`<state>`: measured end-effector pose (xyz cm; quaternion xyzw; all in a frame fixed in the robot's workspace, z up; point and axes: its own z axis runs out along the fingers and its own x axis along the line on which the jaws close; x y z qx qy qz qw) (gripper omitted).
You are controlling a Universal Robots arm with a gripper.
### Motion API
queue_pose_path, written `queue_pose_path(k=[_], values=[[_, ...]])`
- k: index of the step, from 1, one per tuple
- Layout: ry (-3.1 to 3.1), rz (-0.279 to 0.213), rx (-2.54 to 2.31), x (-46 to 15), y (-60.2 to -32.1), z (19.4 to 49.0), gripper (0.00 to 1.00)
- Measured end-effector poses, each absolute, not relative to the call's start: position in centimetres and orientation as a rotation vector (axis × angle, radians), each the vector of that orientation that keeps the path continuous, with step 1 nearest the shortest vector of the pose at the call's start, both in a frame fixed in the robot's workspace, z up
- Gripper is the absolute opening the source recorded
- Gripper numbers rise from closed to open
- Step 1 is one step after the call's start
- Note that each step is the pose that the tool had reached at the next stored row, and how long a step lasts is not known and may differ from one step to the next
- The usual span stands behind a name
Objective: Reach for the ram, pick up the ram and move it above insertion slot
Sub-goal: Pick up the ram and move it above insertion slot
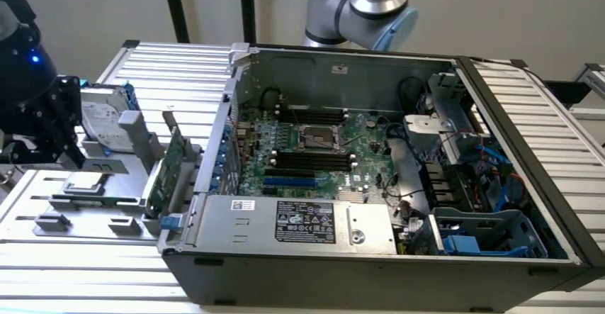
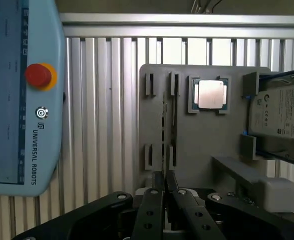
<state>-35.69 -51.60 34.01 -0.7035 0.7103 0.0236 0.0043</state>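
Wrist view: ram (image 2: pixel 163 134) edge-on, v. thin, dark

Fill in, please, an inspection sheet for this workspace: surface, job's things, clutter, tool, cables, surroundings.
Surface: ribbed metal table carrying a grey fixture and an open computer case.
Job's things: ram is held on edge in the tool; black memory slots lie on the board inside the case.
Clutter: hard drive, processor chip and expansion card, all in the fixture.
Tool: tool shut, over the fixture; the ram in its grip.
Cables: blue and black wires inside the case.
Surroundings: teach pendant with red button; plain wall.
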Motion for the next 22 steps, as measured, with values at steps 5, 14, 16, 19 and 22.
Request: queue_pose_path(k=[5, 14, 16, 19, 22], values=[[2.21, 0.088, -2.209, -34.0, -51.6, 36.0, 0.13], [2.18, 0.131, -2.199, -30.3, -51.6, 38.5, 0.13], [2.174, 0.142, -2.194, -29.4, -51.6, 38.8, 0.13], [2.164, 0.159, -2.186, -28.1, -51.6, 39.4, 0.13], [2.156, 0.175, -2.179, -26.7, -51.6, 39.9, 0.13]])
